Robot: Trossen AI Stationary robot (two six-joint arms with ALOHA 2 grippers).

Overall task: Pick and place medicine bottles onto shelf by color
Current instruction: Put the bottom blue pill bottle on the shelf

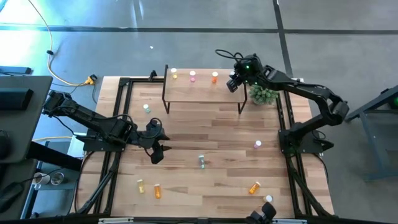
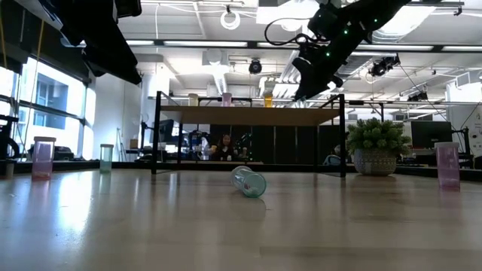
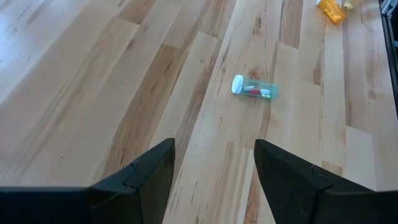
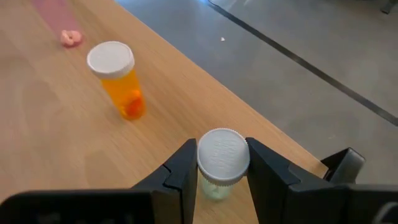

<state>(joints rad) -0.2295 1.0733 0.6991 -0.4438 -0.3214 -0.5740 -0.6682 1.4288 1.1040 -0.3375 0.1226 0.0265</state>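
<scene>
Green bottle [image 4: 219,180] sat clenched in right claw [image 4: 222,163] over shelf [image 1: 202,91] at one o'clock; release seemed next; left claw [image 3: 214,171] gaped.

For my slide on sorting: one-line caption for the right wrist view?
Right hand shut on a white-capped green bottle over the shelf, beside an upright orange bottle.

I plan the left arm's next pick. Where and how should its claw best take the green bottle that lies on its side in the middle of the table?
Probably grip the clear green body of the green bottle, not its white cap. It lies flat, so come from straight above with the open left claw, fingers across its width.
</scene>
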